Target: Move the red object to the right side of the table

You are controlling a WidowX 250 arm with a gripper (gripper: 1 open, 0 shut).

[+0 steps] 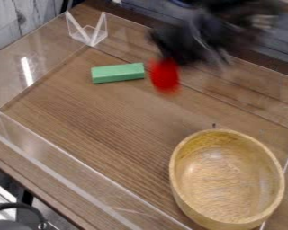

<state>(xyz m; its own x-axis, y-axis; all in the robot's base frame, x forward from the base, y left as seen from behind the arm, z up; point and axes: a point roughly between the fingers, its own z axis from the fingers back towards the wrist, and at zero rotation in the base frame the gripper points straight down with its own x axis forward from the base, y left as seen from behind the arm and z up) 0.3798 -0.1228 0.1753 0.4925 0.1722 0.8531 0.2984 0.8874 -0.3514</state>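
- Berry, red, hangs clear of the desk under the blurred end effector, apparently pinched narrow on it for carrying.
- Block lies left; bowl front right.

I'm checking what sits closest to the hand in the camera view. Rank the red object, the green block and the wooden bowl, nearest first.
From the hand:
1. Red object, right beneath it.
2. Green block, to the picture's left.
3. Wooden bowl, front right corner.
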